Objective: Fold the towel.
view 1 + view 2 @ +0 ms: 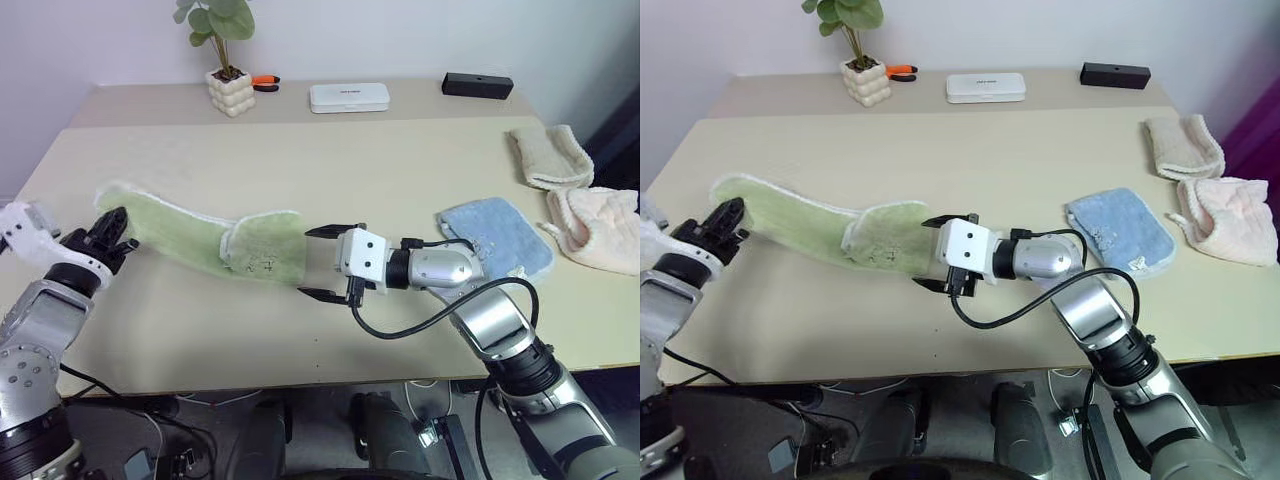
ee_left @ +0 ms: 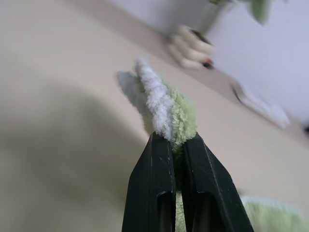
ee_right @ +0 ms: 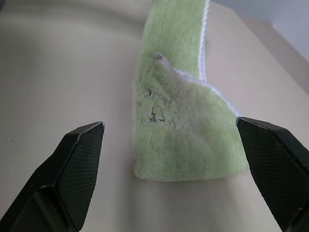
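Right wrist view: green towel (image 3: 186, 130) (folded end)

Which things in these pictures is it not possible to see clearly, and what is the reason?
- The marks on the towel, right wrist view: too small and faint to read.
- The towel's end inside the left gripper, left wrist view: covered by the shut fingers.
- The black box at the table's far edge, eye views: too small to identify.
- The pale pink towel, left eye view: cut off by the picture's edge.
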Motion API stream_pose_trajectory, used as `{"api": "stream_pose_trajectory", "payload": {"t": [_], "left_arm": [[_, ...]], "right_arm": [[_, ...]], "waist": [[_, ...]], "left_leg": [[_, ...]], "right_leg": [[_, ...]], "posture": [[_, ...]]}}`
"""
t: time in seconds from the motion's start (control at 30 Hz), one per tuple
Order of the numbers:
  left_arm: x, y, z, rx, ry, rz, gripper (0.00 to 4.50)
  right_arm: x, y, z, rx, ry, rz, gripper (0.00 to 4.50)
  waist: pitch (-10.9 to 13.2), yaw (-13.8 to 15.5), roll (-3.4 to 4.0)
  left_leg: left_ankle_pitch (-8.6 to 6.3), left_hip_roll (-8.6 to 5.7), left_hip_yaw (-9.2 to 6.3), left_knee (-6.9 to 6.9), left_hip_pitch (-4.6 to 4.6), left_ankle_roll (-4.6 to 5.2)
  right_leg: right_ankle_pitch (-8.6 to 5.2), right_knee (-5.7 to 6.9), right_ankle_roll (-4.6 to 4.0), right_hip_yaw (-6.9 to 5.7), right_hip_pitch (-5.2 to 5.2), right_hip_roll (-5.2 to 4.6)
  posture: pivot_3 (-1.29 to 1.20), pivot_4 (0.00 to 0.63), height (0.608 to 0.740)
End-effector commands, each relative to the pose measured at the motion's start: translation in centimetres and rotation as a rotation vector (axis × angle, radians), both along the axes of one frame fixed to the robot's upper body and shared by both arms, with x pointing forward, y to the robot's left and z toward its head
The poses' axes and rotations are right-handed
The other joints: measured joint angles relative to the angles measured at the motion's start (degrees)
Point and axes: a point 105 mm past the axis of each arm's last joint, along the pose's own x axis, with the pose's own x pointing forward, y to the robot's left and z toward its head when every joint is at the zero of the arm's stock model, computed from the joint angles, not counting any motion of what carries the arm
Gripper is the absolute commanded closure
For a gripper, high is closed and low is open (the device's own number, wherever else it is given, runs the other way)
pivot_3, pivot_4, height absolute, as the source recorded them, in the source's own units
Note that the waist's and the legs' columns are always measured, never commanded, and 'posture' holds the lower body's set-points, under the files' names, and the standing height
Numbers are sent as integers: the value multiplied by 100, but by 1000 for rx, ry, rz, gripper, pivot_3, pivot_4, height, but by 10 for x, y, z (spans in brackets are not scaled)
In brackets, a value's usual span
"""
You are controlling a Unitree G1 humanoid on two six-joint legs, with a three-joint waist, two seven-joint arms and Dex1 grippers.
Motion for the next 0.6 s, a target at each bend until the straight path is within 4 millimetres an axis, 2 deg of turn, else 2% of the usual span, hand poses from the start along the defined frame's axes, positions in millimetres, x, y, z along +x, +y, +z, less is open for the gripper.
{"api": "stream_pose_trajectory", "payload": {"t": [0.03,0.13,0.23,0.37,0.43,0.57,0.6], "left_arm": [[-6,-72,13,183,-79,-326,4458],[-9,-114,0,290,-61,-507,4458],[-10,-134,-20,374,-22,-613,4458],[-6,-149,-45,449,29,-691,4458],[-3,-147,-56,475,65,-696,4458],[-2,-143,-59,441,73,-695,4458],[-4,-142,-58,426,71,-700,3814]], "right_arm": [[3,-3,8,11,-51,-9,0],[5,-3,6,9,-51,-15,0],[6,-3,5,8,-55,-25,0],[9,-4,5,8,-65,-43,0],[10,-5,5,9,-73,-55,0],[12,-7,4,8,-77,-71,0],[12,-7,4,7,-78,-73,0]], "waist": [[0,-12,0],[0,-26,0],[0,-61,0],[1,-40,0],[1,-34,0],[1,-39,0],[1,-36,0]], "left_leg": [[0,0,2,-1,-1,0],[0,0,4,-6,-3,-1],[0,0,9,-20,0,-1],[2,3,10,-46,7,-1],[3,3,10,-52,6,-3],[3,3,11,-56,5,-3],[3,3,10,-56,5,-3]], "right_leg": [[1,-7,-1,0,2,-1],[3,-23,-1,2,5,-1],[3,-25,0,6,0,0],[3,-23,0,7,-11,6],[3,-24,0,7,-14,6],[5,-29,4,8,-15,5],[5,-29,4,7,-16,5]], "posture": [[0,150,738],[0,150,738],[0,150,738],[0,150,738],[0,150,738],[0,150,738],[0,150,738]]}}
